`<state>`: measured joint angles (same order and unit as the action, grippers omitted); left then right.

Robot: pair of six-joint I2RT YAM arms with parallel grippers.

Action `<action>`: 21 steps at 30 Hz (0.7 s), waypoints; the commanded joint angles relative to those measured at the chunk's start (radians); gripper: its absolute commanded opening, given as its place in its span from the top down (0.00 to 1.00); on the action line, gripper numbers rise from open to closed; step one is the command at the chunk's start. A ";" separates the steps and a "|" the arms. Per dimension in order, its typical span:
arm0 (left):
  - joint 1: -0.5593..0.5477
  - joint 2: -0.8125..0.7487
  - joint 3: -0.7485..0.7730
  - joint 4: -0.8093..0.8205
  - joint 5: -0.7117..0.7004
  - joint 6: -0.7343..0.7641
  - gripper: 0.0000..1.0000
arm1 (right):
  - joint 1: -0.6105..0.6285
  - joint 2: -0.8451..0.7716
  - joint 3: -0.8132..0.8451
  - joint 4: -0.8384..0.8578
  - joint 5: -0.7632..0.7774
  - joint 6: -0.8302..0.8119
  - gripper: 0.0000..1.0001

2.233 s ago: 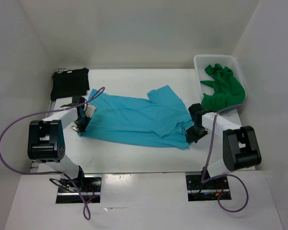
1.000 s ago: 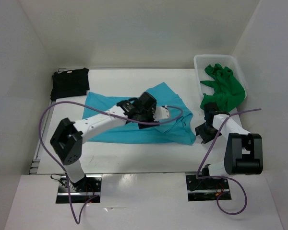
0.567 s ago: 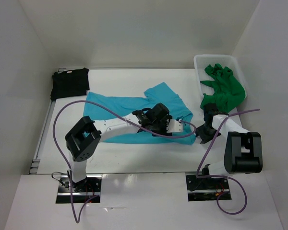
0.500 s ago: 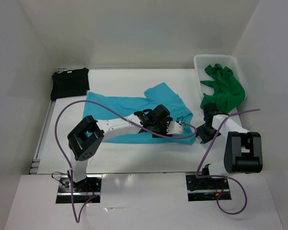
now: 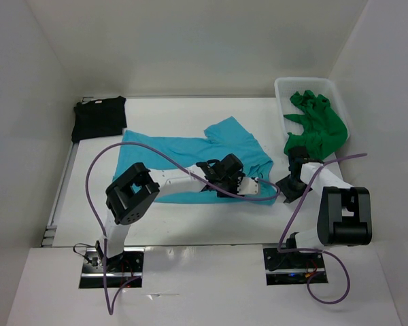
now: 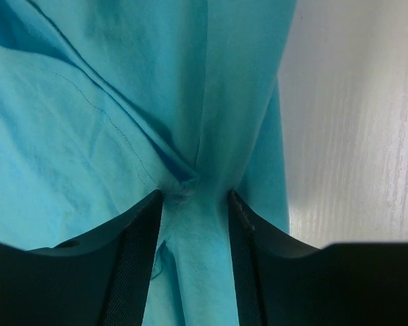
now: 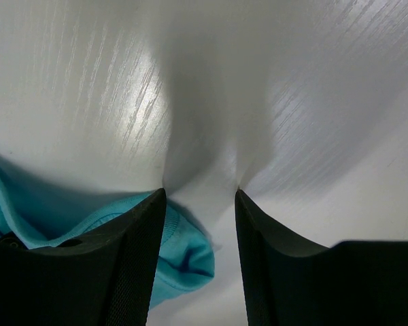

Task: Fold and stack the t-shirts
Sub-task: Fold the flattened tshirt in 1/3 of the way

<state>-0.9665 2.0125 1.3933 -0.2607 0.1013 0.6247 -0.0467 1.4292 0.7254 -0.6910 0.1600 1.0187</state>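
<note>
The turquoise t-shirt (image 5: 183, 153) lies in the middle of the table, its left part still spread out to the left. My left gripper (image 5: 251, 185) reaches across to the shirt's near right edge. In the left wrist view it (image 6: 194, 197) is part open over a bunched fold of the turquoise shirt (image 6: 88, 136), with creases running to the fingertips. My right gripper (image 5: 287, 189) is open and empty on bare table just right of the shirt. In the right wrist view it (image 7: 200, 193) has the shirt's corner (image 7: 183, 251) beside its left finger. The black t-shirt (image 5: 98, 117) lies folded at the back left. The green t-shirt (image 5: 316, 125) is crumpled in the basket.
The white plastic basket (image 5: 306, 81) stands at the back right, the green cloth spilling over its near edge. White walls close in the table on three sides. A purple cable (image 5: 95, 170) loops from the left arm over the shirt.
My left gripper has let go of the shirt's left edge and moved across to the right. My right gripper let go of the shirt's right corner and moved a little right.
</note>
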 commanded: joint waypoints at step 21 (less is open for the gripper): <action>0.017 0.034 0.082 -0.046 0.063 0.040 0.49 | -0.004 0.005 -0.024 0.070 0.003 -0.017 0.53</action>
<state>-0.9508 2.0186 1.4982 -0.3080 0.1192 0.6319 -0.0467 1.4292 0.7250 -0.6800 0.1528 1.0004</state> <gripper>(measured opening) 0.507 0.469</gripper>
